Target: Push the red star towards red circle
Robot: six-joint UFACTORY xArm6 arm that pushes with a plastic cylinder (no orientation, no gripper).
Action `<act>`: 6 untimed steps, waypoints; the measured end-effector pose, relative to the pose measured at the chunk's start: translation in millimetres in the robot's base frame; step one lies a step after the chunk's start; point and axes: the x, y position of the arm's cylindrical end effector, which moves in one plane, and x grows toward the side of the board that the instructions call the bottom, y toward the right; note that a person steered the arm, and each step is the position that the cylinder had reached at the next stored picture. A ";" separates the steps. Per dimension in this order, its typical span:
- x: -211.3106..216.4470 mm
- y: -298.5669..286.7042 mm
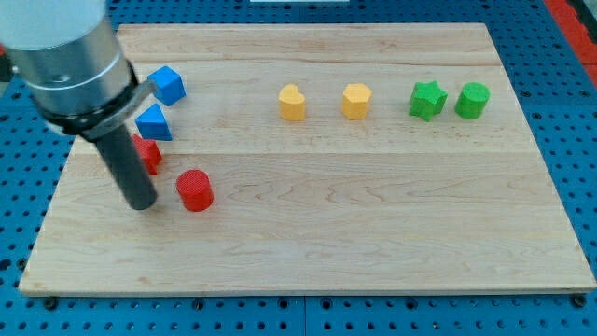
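On the wooden board [373, 233], my tip [143, 204] stood at nine o'clock of the red circle [195, 190], just beside it; no claw existed. The red star [147, 153], half hidden behind the rod, lay at ten o'clock of the circle.

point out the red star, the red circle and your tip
red star [150, 154], camera view, on its right part showing beside the rod
red circle [195, 189], camera view, on its top face
my tip [143, 204], camera view, at the rod's very end, left of the red circle
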 end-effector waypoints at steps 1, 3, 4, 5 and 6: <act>-39.7 -56.4; -67.1 -34.8; -67.1 -14.3; -75.3 -15.6; -102.1 -72.3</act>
